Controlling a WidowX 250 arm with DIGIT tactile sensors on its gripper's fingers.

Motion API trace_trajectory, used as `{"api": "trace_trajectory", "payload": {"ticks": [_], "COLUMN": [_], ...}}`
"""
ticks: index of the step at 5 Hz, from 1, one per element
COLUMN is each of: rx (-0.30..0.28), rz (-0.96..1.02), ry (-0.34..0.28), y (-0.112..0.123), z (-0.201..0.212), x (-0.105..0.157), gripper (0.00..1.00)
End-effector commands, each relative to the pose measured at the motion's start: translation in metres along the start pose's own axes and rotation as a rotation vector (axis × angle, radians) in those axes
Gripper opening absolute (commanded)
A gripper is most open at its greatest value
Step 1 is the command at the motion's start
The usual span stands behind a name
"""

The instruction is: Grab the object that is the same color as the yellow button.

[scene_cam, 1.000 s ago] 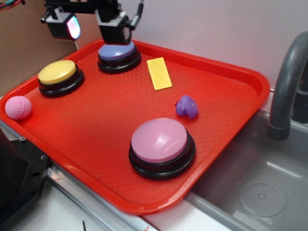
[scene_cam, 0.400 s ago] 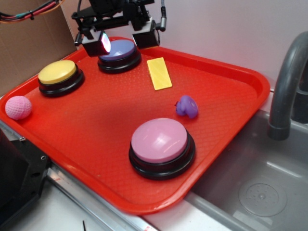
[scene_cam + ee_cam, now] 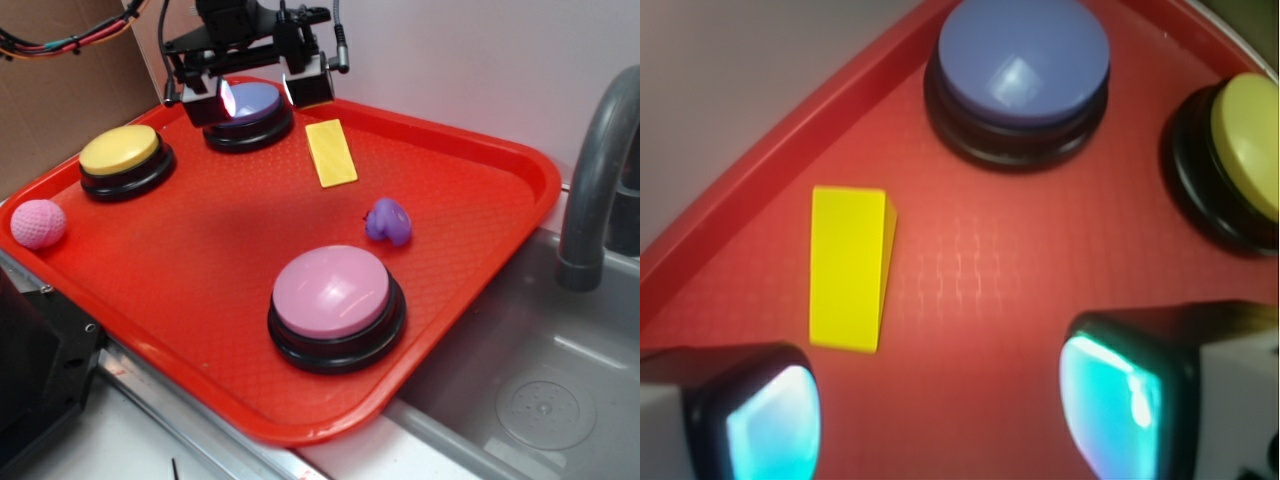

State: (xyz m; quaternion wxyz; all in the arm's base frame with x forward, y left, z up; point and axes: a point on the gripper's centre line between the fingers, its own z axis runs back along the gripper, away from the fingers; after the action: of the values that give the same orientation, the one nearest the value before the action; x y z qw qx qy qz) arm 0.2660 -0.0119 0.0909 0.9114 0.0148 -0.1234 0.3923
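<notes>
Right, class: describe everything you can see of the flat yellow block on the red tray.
The yellow block is a thin, flat rectangle of smooth, plastic-looking material with sharp corners and a plain top. It lies flat on the red tray near the far rim, to the right of the blue-purple button. Nothing touches it but the tray. In the wrist view one long side face shows, slightly darker. The gripper hangs open above the tray, its fingers clear of the block.
</notes>
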Motion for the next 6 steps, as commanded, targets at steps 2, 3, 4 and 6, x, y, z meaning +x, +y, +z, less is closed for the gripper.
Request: {"api": "trace_trajectory", "payload": {"ticks": [2, 3, 4, 6], "rx": [-0.029, -0.006, -0.001, -0.011], "rz": [-0.096, -0.133, -0.157, -0.195], "ry": [-0.095, -0.07, -0.054, -0.086], "y": [-0.045, -0.051, -0.055, -0.049], "z": [-0.027, -0.055, -0.069, -0.061], "x": [0.031, 0.031, 0.026, 0.01], "gripper": [1.0, 1.0, 1.0, 0.0]}}
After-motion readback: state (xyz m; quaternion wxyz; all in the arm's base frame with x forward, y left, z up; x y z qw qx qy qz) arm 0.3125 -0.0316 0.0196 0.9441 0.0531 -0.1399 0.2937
